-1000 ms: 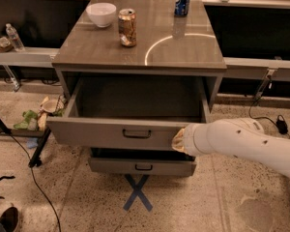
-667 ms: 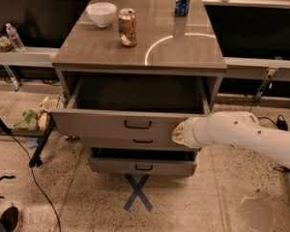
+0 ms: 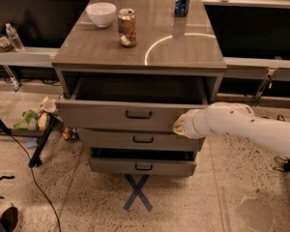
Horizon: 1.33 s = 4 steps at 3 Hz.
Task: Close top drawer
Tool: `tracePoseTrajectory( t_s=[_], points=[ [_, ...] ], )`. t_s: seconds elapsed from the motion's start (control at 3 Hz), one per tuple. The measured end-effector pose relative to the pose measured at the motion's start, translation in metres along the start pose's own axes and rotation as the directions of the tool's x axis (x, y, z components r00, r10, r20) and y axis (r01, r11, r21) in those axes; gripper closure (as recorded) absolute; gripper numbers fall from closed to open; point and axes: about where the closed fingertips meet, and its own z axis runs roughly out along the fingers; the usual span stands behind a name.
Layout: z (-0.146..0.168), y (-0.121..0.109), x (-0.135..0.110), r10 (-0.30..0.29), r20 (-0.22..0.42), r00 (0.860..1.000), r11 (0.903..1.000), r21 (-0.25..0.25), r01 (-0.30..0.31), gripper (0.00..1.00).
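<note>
The top drawer point(image 3: 111, 114) of the grey cabinet stands partly open, pulled out a short way, with a small black bar handle point(image 3: 138, 114) at mid-front. Its dark box shows behind the front. My gripper point(image 3: 180, 125) at the end of the white arm point(image 3: 246, 127) presses against the right end of the drawer front. The middle drawer point(image 3: 143, 139) below looks partly open. The bottom drawer point(image 3: 143, 166) sticks out a little.
On the cabinet top point(image 3: 183, 52) stand a white bowl point(image 3: 101, 13), a brown can point(image 3: 127, 27) and a blue can point(image 3: 182, 0). A blue tape X point(image 3: 137, 192) marks the floor in front. A black stand leg point(image 3: 41, 141) and litter point(image 3: 34, 120) lie left.
The top drawer has slid inward toward the cabinet, with my gripper following against its right front. The middle drawer front has come into view below it.
</note>
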Motion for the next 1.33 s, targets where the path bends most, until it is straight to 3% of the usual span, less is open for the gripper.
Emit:
tracePoseTrajectory(
  t_s=[1.0,1.33],
  points=[
    [0.021,-0.059,0.025,0.012,-0.036,0.999,0.9983,0.058,-0.010,1.00],
    [-0.016,-0.041,0.010,-0.001,-0.017,1.000,0.9999,0.011,0.001,1.00]
  ],
)
